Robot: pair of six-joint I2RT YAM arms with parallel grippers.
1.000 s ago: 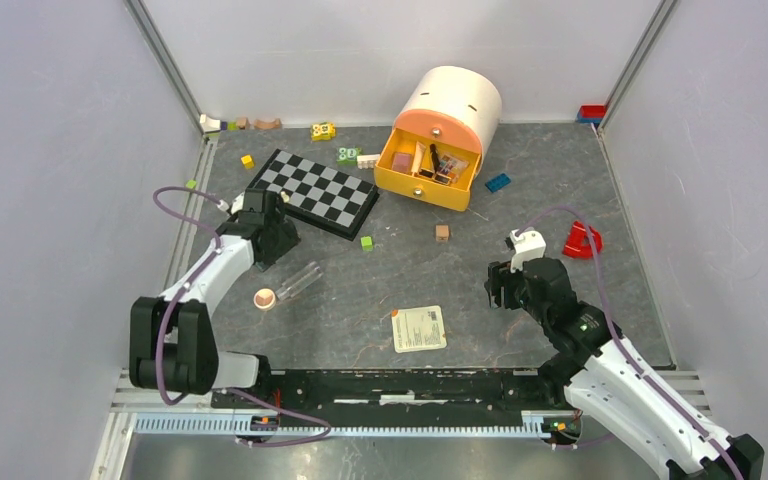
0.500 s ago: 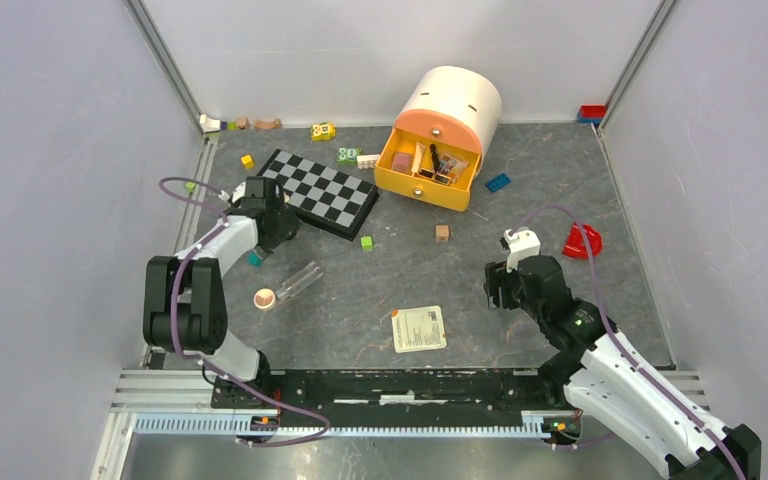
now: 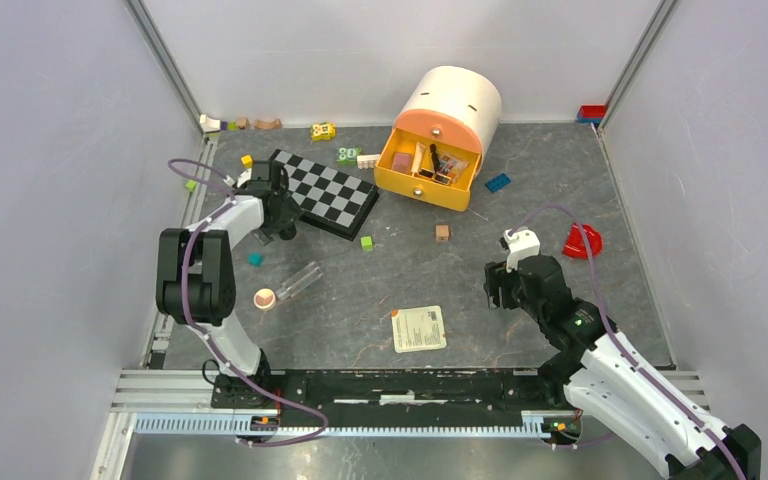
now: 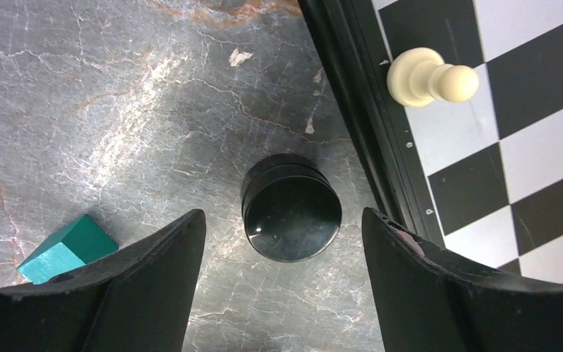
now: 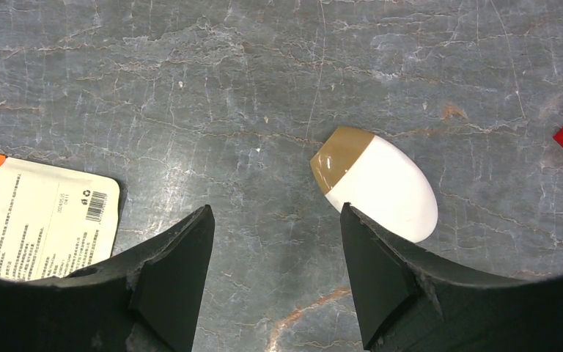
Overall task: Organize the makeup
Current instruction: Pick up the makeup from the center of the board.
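Observation:
A black round makeup jar [image 4: 291, 207] stands on the table beside the chessboard's edge. My left gripper [image 4: 282, 220] hangs open over it, one fingertip on each side, not touching. A white egg-shaped sponge [image 5: 376, 183] with a tan tip lies just ahead of my open right gripper [image 5: 276, 213], by its right finger. In the top view a clear tube [image 3: 300, 280] and a round peach compact [image 3: 264, 299] lie near the left arm. A yellow drawer [image 3: 430, 172] at the back holds several cosmetics. A cream sachet [image 3: 419, 328] lies front centre.
The black-and-grey chessboard [image 3: 322, 192] lies right of my left gripper [image 3: 283, 226], with a white pawn [image 4: 431, 77] on it. A teal cube [image 4: 66, 248] sits left of the jar. A red piece [image 3: 582, 240] lies right of my right gripper [image 3: 500, 285]. Small bricks are scattered along the back.
My left arm has swung toward the back along the chessboard's left edge, uncovering the teal cube, and its jaws have widened. The right arm has barely moved.

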